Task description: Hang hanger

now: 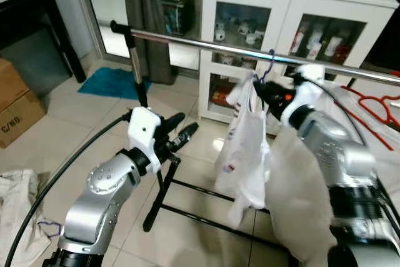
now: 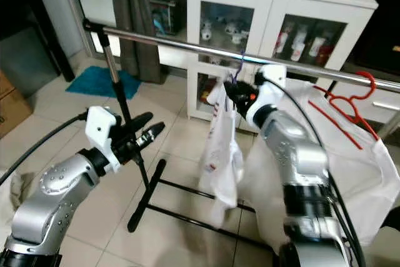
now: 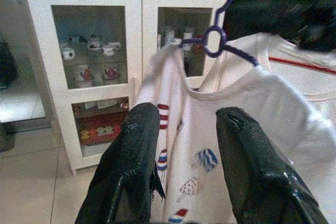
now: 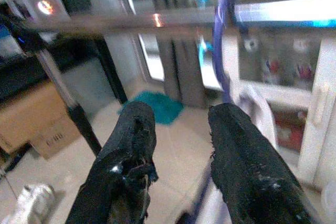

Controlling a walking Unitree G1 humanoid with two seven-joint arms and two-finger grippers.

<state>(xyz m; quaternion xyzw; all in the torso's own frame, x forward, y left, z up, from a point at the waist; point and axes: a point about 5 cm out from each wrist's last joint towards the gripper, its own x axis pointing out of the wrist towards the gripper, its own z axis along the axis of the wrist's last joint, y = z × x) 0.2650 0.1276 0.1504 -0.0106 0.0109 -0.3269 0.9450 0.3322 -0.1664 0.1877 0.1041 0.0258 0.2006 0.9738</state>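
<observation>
On the long chrome clothes rail (image 1: 250, 50), head view: purple plastic hanger (image 1: 267, 67) hooked, carrying a white printed T-shirt (image 1: 245, 148). Right gripper (image 1: 261, 92) just beside the hanger below the rail. Left wrist view: left gripper (image 3: 186, 129) parted, empty, short of the shirt. Right wrist view: fingers (image 4: 131, 135) apart, holding nothing, near the rail.

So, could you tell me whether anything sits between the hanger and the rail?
Nothing visible does: the hanger hook is already over the rail, its shirt hanging below, right gripper beside it.
</observation>
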